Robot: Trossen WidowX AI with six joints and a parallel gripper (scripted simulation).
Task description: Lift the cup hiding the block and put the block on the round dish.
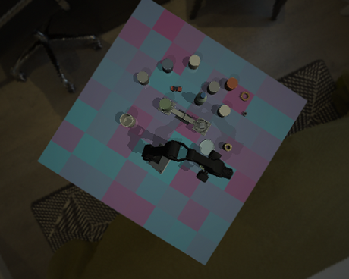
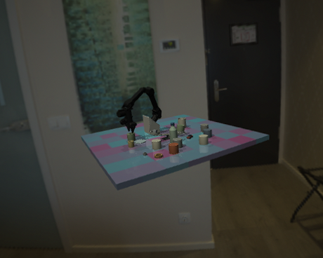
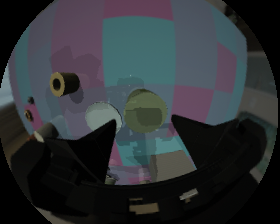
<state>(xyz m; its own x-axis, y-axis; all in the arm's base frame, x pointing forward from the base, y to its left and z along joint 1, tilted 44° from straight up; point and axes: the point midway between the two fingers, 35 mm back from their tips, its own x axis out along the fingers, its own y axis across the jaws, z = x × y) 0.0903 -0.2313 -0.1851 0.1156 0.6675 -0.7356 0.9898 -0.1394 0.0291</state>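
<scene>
My gripper (image 2: 131, 131) (image 3: 144, 120) is open above a green cup (image 2: 130, 137) (image 3: 145, 111). That cup stands on the table beside the round pale dish (image 1: 206, 147) (image 2: 140, 141) (image 3: 102, 117), with a small gap seen in the wrist view. In the top view the arm mostly hides this cup. The other green cup (image 1: 165, 104) (image 2: 180, 128) stands on the far end of the balance (image 1: 179, 115). The near end of the balance has no cup; a small greyish block (image 1: 202, 126) appears to lie in its pan. The dish looks empty.
A yellowish hollow spool (image 1: 228, 145) (image 2: 131, 144) (image 3: 59, 84) stands near the dish. A cream cylinder (image 1: 224, 110), a bottle (image 1: 200, 99) and an orange cylinder (image 1: 232, 83) stand beyond the balance. A hollow cup (image 1: 126, 120) stands left of the arm base.
</scene>
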